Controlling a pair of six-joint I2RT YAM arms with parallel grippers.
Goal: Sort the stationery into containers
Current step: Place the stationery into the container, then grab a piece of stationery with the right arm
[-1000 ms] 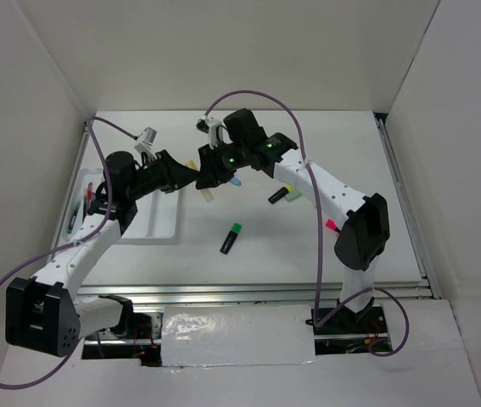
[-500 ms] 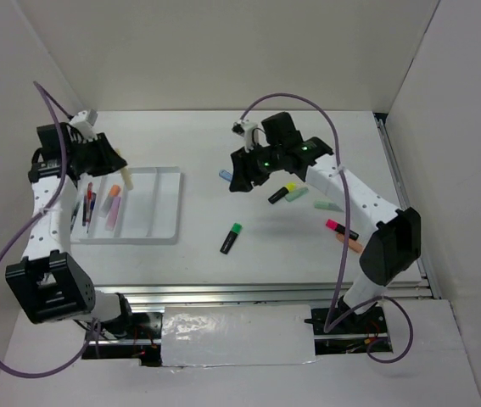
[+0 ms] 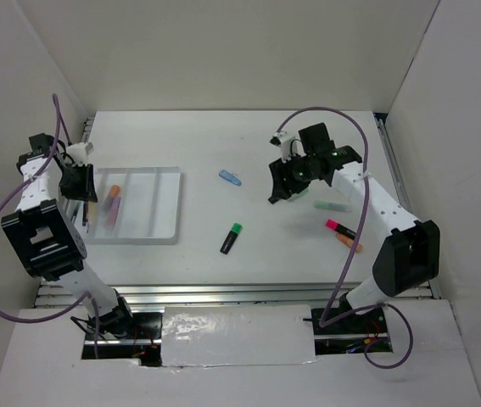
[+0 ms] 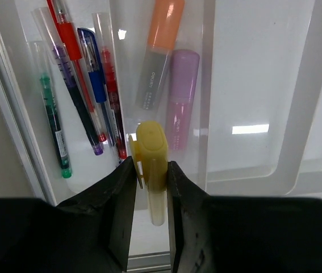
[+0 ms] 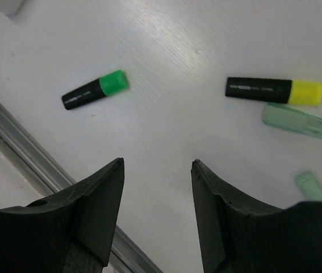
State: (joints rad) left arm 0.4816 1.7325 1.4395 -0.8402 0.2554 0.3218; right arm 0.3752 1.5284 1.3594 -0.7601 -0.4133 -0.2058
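Observation:
My left gripper (image 4: 151,166) is shut on a yellow highlighter (image 4: 151,149), held over the near end of the white tray (image 4: 251,85). Below it, one compartment holds an orange highlighter (image 4: 159,51) and a purple one (image 4: 180,96). The compartment to the left holds several thin pens (image 4: 87,85). From above, the left gripper (image 3: 77,181) is over the left part of the tray (image 3: 159,208). My right gripper (image 5: 158,165) is open and empty above the table, near a green-capped black highlighter (image 5: 95,90), a yellow-capped black highlighter (image 5: 274,91) and a mint highlighter (image 5: 300,120).
On the table lie a blue marker (image 3: 231,177), the green-capped highlighter (image 3: 231,238), a mint one (image 3: 332,204), a pink one (image 3: 339,227) and an orange one (image 3: 350,242). The right gripper (image 3: 278,188) hangs right of centre. White walls enclose the table; a metal rail runs along its near edge.
Both grippers were close together at the table's centre. The left arm has swung left over the tray with the yellow highlighter. The right arm pulled back right and its jaws opened.

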